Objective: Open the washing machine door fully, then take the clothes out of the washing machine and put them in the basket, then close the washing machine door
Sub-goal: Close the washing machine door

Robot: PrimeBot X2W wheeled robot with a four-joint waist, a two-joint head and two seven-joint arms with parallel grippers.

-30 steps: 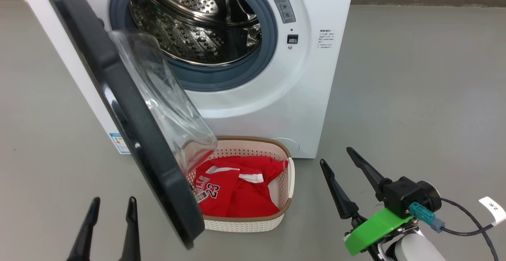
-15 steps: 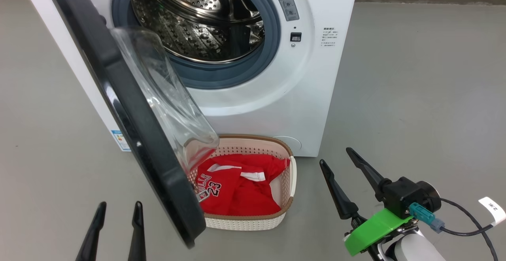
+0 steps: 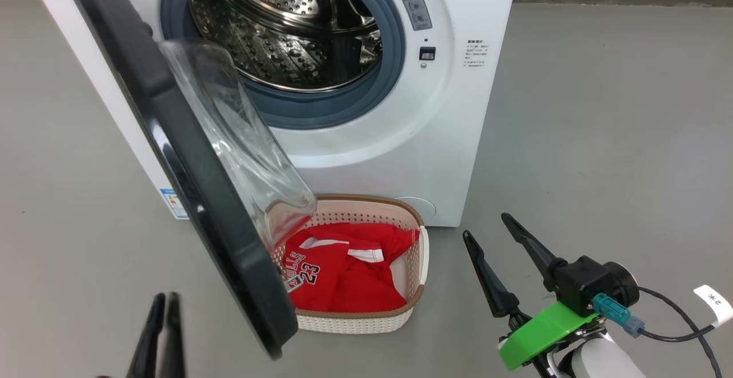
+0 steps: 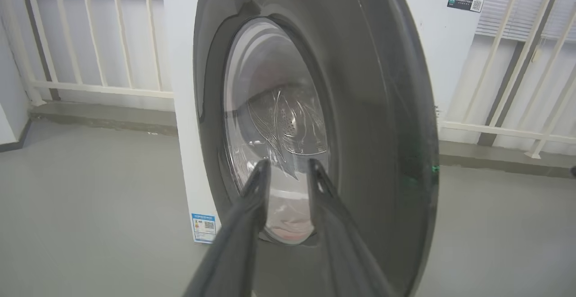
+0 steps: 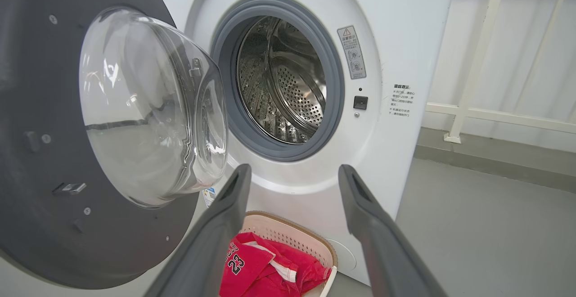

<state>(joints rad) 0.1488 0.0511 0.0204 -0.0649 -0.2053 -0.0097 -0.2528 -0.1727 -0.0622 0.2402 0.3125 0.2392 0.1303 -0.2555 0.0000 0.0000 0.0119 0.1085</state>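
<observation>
Beyond the left fingers (image 4: 252, 207), the washing machine door (image 4: 360, 108) (open).

Soft, even light is filling every view. In the head view, glare is glinting off the drum (image 3: 286, 40) at 12 o'clock and the door (image 3: 189, 160) glass at 9 o'clock. Faint shadow is pooling around the basket (image 3: 366, 323). In the left wrist view, the left fingers (image 4: 243, 225) are blurring at 6 o'clock, and the railings (image 4: 90, 31) are leaning at 9 and 3 o'clock.

clothes (image 3: 343, 278) in basket (image 3: 355, 324), basket before washing machine (image 3: 441, 137), washing machine door (image 3: 189, 183) left of basket
</observation>
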